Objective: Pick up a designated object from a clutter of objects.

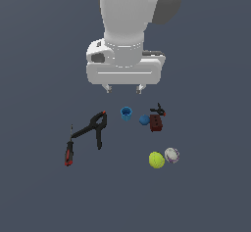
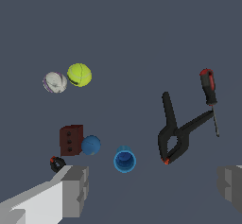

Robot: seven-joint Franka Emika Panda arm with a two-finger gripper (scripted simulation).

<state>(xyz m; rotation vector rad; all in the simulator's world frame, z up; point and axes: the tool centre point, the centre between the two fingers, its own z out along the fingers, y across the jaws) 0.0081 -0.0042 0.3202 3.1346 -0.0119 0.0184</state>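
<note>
The screwdriver [image 1: 69, 150] with a red-and-black handle and thin dark shaft lies on the floor at the exterior view's left, beside the large black spring clamp [image 1: 94, 127]. It also shows in the wrist view [image 2: 209, 95], next to the spring clamp [image 2: 178, 132]. My gripper [image 1: 124, 88] hangs high above the clutter, open and empty, over the area behind the blue cup [image 1: 126, 113]. In the wrist view its fingers [image 2: 75, 190] stand wide apart with nothing between them.
A blue ball [image 1: 144, 120], dark red block [image 1: 156, 123] and small black-and-orange clamp [image 1: 158, 110] sit to the cup's right in the exterior view. A yellow-green tennis ball [image 1: 156, 159] and white ball [image 1: 171, 154] lie nearer the front.
</note>
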